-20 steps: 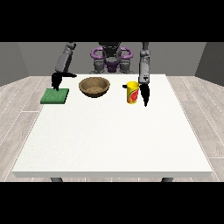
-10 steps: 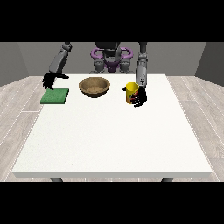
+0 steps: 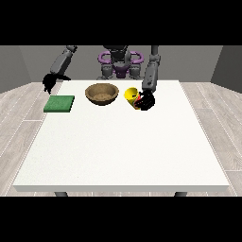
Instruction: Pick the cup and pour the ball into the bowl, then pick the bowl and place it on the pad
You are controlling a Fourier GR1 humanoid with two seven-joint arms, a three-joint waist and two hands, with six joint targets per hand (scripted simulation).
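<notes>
Cup: yellow cup (image 3: pixel 132 96) tipped up off the table (image 3: pixel 123 156), mouth facing the bowl.
Hand at the view's right (image 3: pixel 145 100): fingers wrapped round the cup.
Bowl: brown bowl (image 3: pixel 101 93) near the far edge.
Pad: green pad (image 3: pixel 59 103), far corner at the view's left.
Hand at the view's left (image 3: pixel 48 81): above the pad; fingers, cannot tell.

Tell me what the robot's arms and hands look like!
Both arms are grey and chunky, with rounded shoulders. Each ends in a black hand: the hand at the view's left and the hand at the view's right. The body between them has purple rings.
</notes>
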